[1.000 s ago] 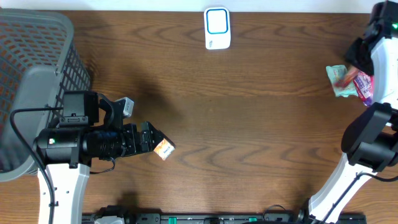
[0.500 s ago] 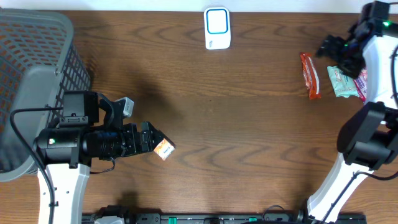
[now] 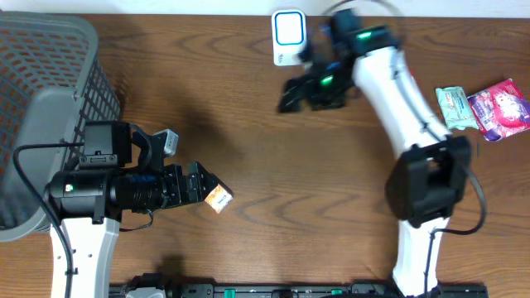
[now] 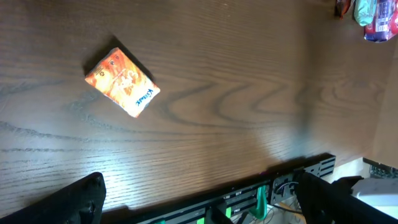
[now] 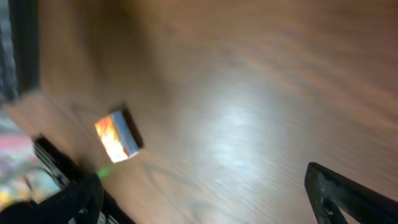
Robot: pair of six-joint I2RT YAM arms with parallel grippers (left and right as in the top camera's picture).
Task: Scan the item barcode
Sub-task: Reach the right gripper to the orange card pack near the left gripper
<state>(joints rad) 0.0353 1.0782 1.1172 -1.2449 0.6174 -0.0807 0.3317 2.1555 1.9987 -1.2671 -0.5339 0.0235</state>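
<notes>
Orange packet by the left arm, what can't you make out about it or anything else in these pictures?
Orange packet: no barcode shows on its upper face in the left wrist view; overhead it is too small to read.
Right wrist view: motion blur smears everything, so no print is readable.
Right end effector: blurred overhead, so its fingers cannot be told apart.
Snack packets: cut off by the top edge of the left wrist view.

This looks like a mock shop checkout on a wooden worktop [image 3: 265,165]. A grey shopping basket [image 3: 50,74] stands at left, a barcode scanner [image 3: 289,37] at the far edge, and snack packets [image 3: 484,108] at right.
</notes>
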